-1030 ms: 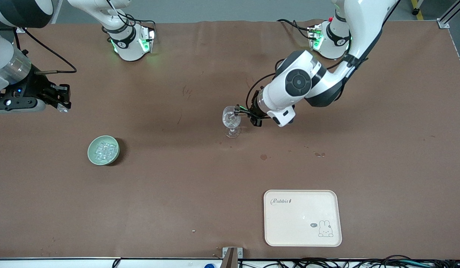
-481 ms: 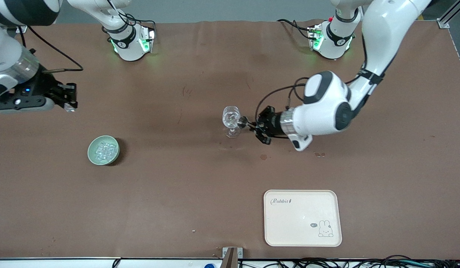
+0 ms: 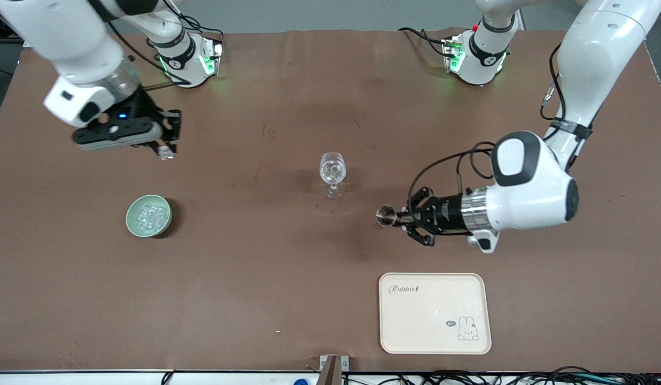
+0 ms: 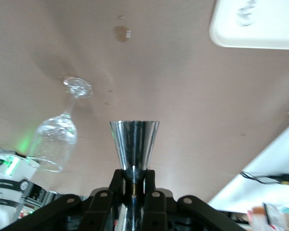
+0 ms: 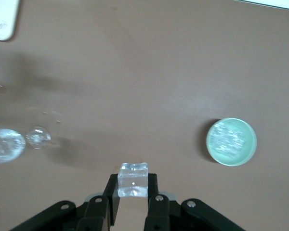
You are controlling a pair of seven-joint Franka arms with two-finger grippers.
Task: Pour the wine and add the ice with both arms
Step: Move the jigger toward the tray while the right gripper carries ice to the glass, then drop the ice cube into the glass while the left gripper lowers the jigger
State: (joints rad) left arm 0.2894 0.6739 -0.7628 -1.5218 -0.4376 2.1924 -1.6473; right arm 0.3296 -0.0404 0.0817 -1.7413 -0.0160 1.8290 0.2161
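- front view shows the left gripper (image 3: 398, 220) over bare bench between the stemmed glass (image 3: 333, 174) and the cream tray (image 3: 435, 313), pinching a small steel jigger (image 3: 385, 216) held on its side.
- the right gripper (image 3: 166, 145) hangs over the bench near the right arm's end, its fingers pressed on one ice cube (image 3: 166, 154).
- more ice (image 3: 148, 215) sits in the pale green bowl (image 3: 148, 215), nearer the camera than that gripper.
- my read: pouring looks done, with something glinting in the glass; the cube is not yet in, so the ice step is left.
- left wrist view alone shows the jigger's flared cup (image 4: 134, 144) clamped at its narrow waist.
- right wrist view alone shows the cube (image 5: 133, 179) clearly, square between the fingers (image 5: 111, 196), with the bowl (image 5: 231, 142) well apart from it.
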